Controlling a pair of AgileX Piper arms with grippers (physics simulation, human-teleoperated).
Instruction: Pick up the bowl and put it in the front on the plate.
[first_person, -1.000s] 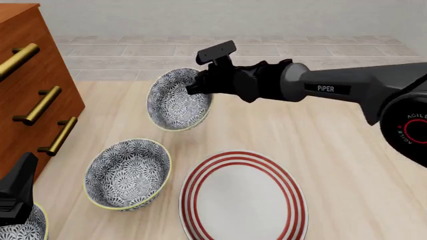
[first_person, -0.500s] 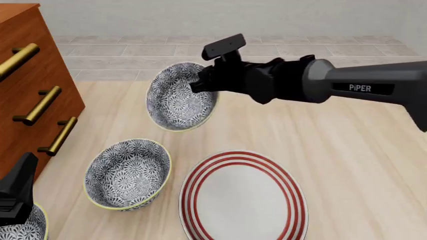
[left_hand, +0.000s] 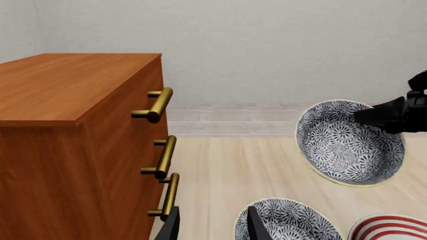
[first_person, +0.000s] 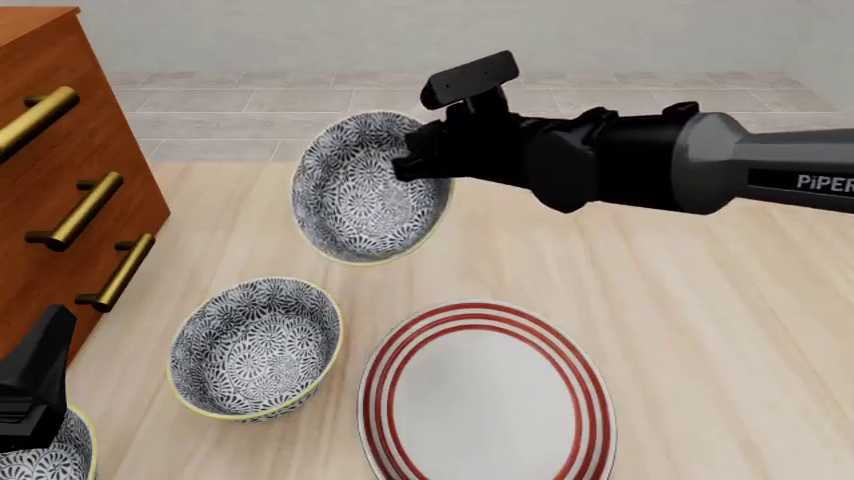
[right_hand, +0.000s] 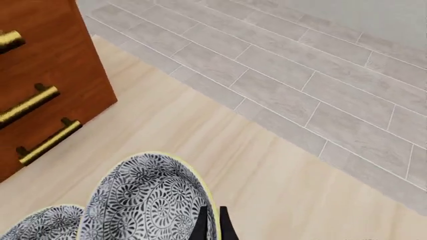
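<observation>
While the far bowl rides airborne, listing L to R, front view: wooden drawer cabinet (first_person: 60, 170), brass handles; left gripper (first_person: 30, 395) idle at near edge, fingers parted, holding nothing; 2 look-alike bowls on table, e.g. middle bowl (first_person: 254, 348); the bowl (first_person: 367, 187) tilted, rim pinched shut by right gripper (first_person: 416, 160), higher vs 1 s ago; the plate (first_person: 487, 395) bare. Est.: carry toward plate next.

a simulated home room: wooden dresser (first_person: 54, 170) (brass handles), tiled floor (first_person: 534, 100), patterned bowls (first_person: 254, 345).
</observation>
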